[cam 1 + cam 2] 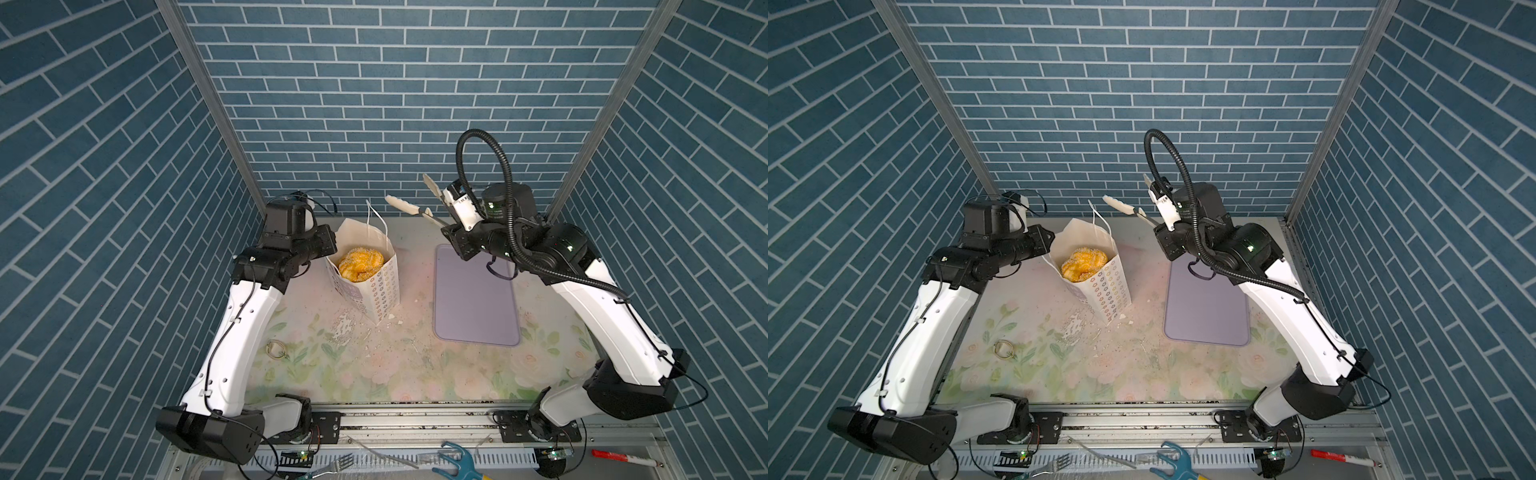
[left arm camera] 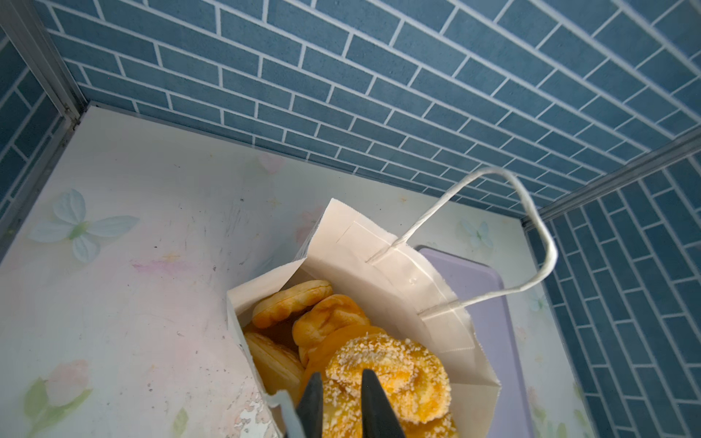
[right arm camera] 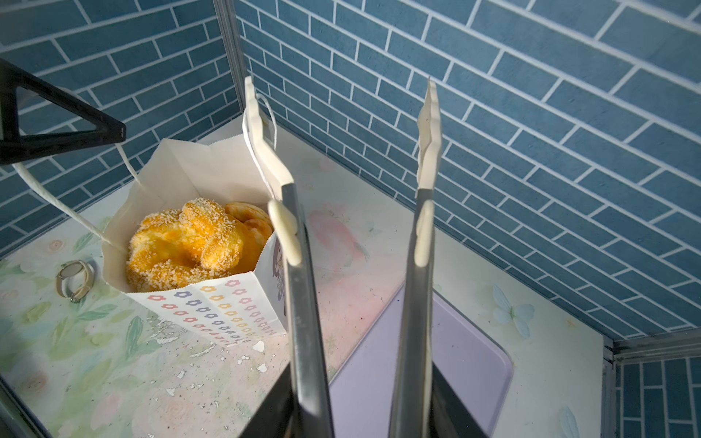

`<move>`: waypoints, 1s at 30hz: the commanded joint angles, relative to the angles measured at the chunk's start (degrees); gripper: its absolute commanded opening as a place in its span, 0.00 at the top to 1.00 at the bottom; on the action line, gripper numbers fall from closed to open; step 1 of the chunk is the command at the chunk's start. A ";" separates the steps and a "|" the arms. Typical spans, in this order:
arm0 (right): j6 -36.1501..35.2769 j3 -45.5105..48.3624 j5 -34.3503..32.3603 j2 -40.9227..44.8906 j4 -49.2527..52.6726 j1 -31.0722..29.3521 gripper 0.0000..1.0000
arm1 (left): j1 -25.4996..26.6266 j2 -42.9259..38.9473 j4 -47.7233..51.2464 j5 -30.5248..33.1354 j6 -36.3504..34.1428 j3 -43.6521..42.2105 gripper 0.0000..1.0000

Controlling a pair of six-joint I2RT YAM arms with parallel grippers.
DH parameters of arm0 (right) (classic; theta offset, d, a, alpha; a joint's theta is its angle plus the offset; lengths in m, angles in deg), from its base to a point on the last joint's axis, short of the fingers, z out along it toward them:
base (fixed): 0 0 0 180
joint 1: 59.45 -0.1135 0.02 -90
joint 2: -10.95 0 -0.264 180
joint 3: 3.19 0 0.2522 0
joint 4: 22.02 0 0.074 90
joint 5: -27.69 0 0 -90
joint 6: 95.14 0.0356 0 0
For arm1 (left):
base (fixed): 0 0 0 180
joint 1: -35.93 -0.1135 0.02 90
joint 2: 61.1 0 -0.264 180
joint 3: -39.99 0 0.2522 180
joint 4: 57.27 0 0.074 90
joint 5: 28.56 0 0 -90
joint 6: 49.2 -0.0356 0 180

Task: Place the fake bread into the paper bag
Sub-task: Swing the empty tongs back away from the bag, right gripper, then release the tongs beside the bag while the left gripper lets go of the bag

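Note:
The white paper bag (image 1: 382,286) (image 1: 1108,291) stands upright at the back of the table, its top open. Fake bread fills it: a sugar-speckled twist (image 1: 360,262) (image 2: 390,364) (image 3: 186,242) lies on top, and golden buns (image 2: 292,303) show beneath. My left gripper (image 1: 332,241) (image 2: 343,402) is at the bag's left rim, over the twist. Its dark fingers stand slightly apart with nothing between them, and a cord handle runs beside them. My right gripper (image 1: 453,232) (image 3: 360,417) is raised to the right of the bag, shut on metal tongs (image 3: 303,303) whose white tips are spread and hold nothing.
A flat lavender tray (image 1: 473,299) (image 1: 1208,307) lies under the right arm. A small ring-shaped object (image 1: 276,349) lies front left of the bag, and white flakes (image 1: 345,328) are scattered by its base. A fork (image 1: 332,465), a blue tool (image 1: 457,457) and a red marker (image 1: 615,457) lie on the front rail.

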 commanded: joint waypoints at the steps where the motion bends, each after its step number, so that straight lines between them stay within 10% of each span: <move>1: 1.52 2.81 -2.00 3.38 -2.90 2.85 0.52 | -0.54 0.09 2.07 0.28 -1.10 2.74 0.64; 11: 10.28 13.86 2.19 -1.68 -7.38 12.18 0.52 | -4.64 0.01 8.61 5.13 -4.34 7.97 0.35; 30: 22.07 13.00 14.30 -32.82 -22.09 13.03 0.52 | -19.88 -6.00 6.60 3.15 -5.73 -2.14 0.26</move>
